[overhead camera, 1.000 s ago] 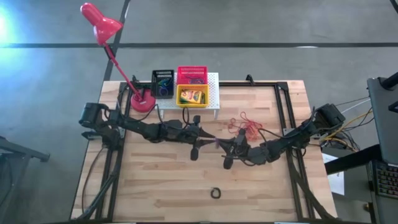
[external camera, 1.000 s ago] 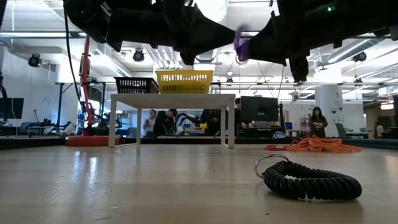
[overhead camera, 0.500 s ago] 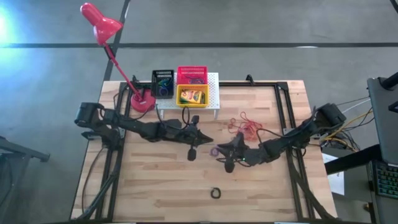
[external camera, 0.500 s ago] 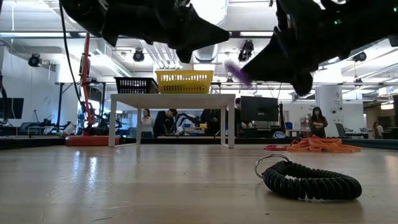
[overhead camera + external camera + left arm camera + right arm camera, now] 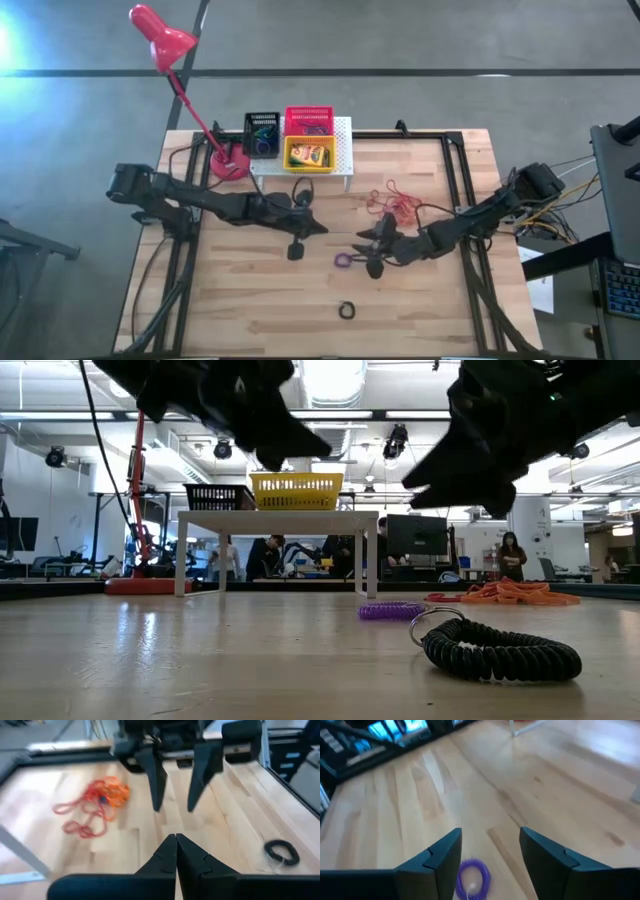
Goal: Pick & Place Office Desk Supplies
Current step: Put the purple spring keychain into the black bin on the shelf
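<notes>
L gripper [image 5: 312,228] pinched closed, empty, above worktop [image 5: 250,300] centre; purple coil ring [image 5: 343,260] lies flat just beside R gripper [image 5: 362,243], jaws spread wide, nothing held; ring looks light, springy, may roll; pinch across coil; count: 1 purple, 1 black ring [image 5: 347,311], 3 baskets [image 5: 308,153].

Robotics lab (more arm rigs [image 5: 140,510] behind)

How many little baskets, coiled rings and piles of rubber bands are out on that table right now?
Mesh baskets: 3, black, red, yellow
Coil rings loose on the table: 2, purple, black
Rubber band piles: 1, red-orange
Total: 6
</notes>
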{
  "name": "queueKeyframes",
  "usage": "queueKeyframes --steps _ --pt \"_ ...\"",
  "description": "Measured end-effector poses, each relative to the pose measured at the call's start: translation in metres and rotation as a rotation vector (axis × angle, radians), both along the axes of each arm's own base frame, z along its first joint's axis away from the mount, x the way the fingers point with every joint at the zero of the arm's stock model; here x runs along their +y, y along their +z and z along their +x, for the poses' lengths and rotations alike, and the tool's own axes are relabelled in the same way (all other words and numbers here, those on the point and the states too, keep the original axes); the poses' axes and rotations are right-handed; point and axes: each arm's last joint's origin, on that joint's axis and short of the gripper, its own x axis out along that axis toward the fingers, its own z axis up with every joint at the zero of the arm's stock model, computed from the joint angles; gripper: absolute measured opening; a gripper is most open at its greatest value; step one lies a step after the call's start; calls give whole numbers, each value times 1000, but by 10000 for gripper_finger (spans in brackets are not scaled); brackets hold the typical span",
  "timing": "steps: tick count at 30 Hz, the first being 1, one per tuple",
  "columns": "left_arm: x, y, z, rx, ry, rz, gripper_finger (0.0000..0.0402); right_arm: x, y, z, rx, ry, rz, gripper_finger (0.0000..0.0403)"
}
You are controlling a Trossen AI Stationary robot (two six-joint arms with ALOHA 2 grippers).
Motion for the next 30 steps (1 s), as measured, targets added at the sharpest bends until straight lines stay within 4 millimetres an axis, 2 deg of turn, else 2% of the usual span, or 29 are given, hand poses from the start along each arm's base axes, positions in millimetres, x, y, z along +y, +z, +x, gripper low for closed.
queueKeyframes --steps 4,8,13,17,22,30 --pt "-1 -25 6 70 -28 -12 28 4 -11 -4 75 -9 18 193" --pt "-5 -45 19 76 -34 -87 70 17 -21 -13 115 -27 70 185" --pt "-10 -71 42 182 -34 -230 130 37 -24 -27 51 -107 50 175" --pt "-19 -89 58 286 -33 -228 160 48 -23 -37 -33 -179 -9 169" --pt "-16 -99 74 328 115 -169 167 52 -21 -41 -74 -208 -28 166" --pt "-12 -113 74 352 190 -171 146 52 -21 -40 -74 -208 -30 164"
